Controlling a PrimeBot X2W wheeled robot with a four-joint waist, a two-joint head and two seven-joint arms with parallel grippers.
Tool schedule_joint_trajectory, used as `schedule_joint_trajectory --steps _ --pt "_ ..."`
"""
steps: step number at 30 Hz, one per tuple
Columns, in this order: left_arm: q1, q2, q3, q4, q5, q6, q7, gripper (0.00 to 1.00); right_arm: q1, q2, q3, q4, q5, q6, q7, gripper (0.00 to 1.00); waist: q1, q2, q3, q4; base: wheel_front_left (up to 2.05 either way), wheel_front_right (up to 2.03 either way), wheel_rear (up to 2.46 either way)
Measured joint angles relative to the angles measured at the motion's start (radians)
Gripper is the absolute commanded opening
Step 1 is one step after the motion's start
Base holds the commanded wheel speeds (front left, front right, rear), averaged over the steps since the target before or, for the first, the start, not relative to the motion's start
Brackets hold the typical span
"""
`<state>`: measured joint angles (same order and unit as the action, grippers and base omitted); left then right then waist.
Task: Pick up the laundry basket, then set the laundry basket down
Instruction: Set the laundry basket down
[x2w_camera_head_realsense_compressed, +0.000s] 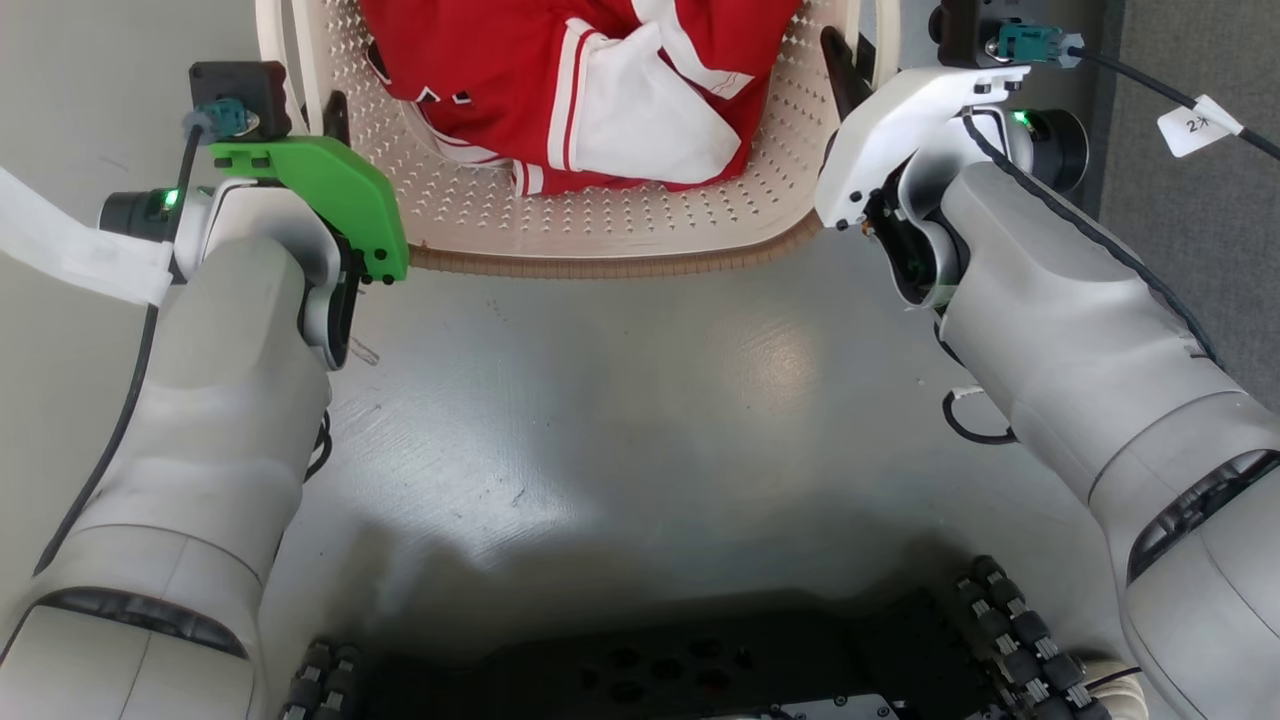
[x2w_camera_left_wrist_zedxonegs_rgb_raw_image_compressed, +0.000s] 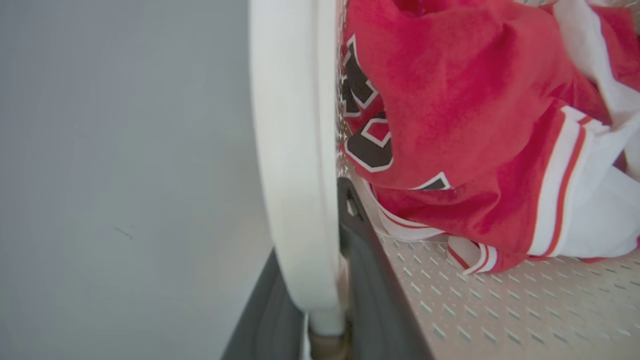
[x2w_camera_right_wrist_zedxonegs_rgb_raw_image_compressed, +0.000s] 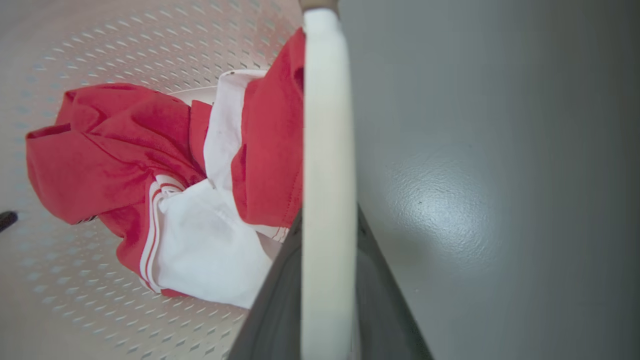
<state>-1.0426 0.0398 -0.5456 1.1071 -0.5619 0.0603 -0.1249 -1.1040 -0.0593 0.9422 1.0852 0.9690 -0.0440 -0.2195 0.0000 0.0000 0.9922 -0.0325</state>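
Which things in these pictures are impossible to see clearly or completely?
- Far end of the laundry basket: cut by head view's top edge.
- Black lettering on the red garment: left wrist view, lost in folds.
- Inner faces of left gripper and right gripper: wrist views, covered by the basket's handles.

My base plate (x2w_camera_head_realsense_compressed: 640, 675) is black with round holes, and rows of small black rollers (x2w_camera_head_realsense_compressed: 1020, 630) sit at either side of it. Beyond the base plate my forearms (x2w_camera_head_realsense_compressed: 240, 340) are pale grey, smooth-shelled and rounded. Left of it, my left gripper (x2w_camera_head_realsense_compressed: 322, 108) wears a bright green bracket (x2w_camera_head_realsense_compressed: 330, 190) with black screws. Right of it, my right gripper (x2w_camera_head_realsense_compressed: 858, 62) has a matching bracket in white (x2w_camera_head_realsense_compressed: 910, 115). Each wrist carries a black block with a teal connector (x2w_camera_head_realsense_compressed: 222, 115), a black cable and a small green light (x2w_camera_head_realsense_compressed: 170, 197). The right cable bears a white tag (x2w_camera_head_realsense_compressed: 1198, 125) marked "2". My fingers (x2w_camera_left_wrist_zedxonegs_rgb_raw_image_compressed: 375, 300) are dark grey.
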Motion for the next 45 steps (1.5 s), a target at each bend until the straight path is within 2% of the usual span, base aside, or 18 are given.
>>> schedule_joint_trajectory --steps 2,3,4,5,7,9,10,30,36,42,45 --pt "-0.004 0.001 0.000 0.007 0.003 0.001 -0.001 0.00 0.000 -0.002 0.001 0.001 0.000 0.005 -0.003 0.45 0.0000 0.0000 0.001 0.000 0.00 0.00 0.00" --pt "-0.005 0.003 0.000 0.013 0.003 0.001 0.000 0.00 -0.003 -0.004 0.002 0.001 0.000 0.008 -0.009 0.59 0.0000 0.0000 0.001 0.000 0.00 0.00 0.00" --pt "-0.005 0.004 0.000 0.016 0.003 0.001 -0.002 0.12 -0.007 -0.004 0.002 0.001 0.000 0.008 -0.009 0.86 0.0000 0.0000 0.001 0.000 0.00 0.00 0.00" --pt "-0.005 0.005 0.000 0.019 0.003 0.001 -0.003 0.24 -0.012 -0.003 0.002 0.001 0.000 0.008 -0.009 1.00 0.0000 0.0000 0.001 0.000 0.00 0.00 0.00" --pt "-0.006 0.007 -0.001 0.026 0.005 0.003 -0.004 0.43 -0.020 -0.003 0.003 0.001 0.000 0.008 -0.010 1.00 0.0000 0.0000 0.000 0.000 0.00 0.00 0.00" --pt "-0.006 0.012 -0.001 0.034 0.008 0.004 -0.009 0.94 -0.020 -0.003 0.004 0.002 0.000 0.008 -0.010 1.00 0.0000 0.0000 -0.001 0.000 0.00 0.00 0.00" --pt "-0.006 0.013 0.000 0.038 0.011 0.006 -0.013 1.00 -0.020 -0.003 0.004 0.004 0.000 0.008 -0.011 1.00 0.0000 0.0000 -0.002 0.000 0.00 0.00 0.00" --pt "-0.002 0.027 0.007 0.068 0.012 0.009 -0.099 1.00 -0.013 -0.003 0.003 0.029 0.000 0.018 -0.027 1.00 0.0000 0.0000 -0.109 -0.008 0.00 0.00 0.00" --pt "0.002 0.027 0.023 0.030 0.012 -0.011 -0.127 1.00 0.006 -0.003 -0.012 0.029 0.000 0.026 -0.031 1.00 0.0000 0.0000 -0.176 -0.012 0.00 0.00 0.00" --pt "0.051 0.028 0.050 -0.021 0.003 -0.026 -0.132 1.00 0.008 -0.004 -0.073 -0.021 -0.016 0.026 -0.031 1.00 0.0000 0.0000 -0.249 -0.015 0.00 0.00 0.00" --pt "0.070 0.037 0.084 -0.107 0.003 -0.026 -0.131 1.00 0.015 -0.012 -0.103 -0.053 -0.041 0.024 -0.032 1.00 0.0000 0.0000 -0.286 -0.016 0.00 0.00 0.00"
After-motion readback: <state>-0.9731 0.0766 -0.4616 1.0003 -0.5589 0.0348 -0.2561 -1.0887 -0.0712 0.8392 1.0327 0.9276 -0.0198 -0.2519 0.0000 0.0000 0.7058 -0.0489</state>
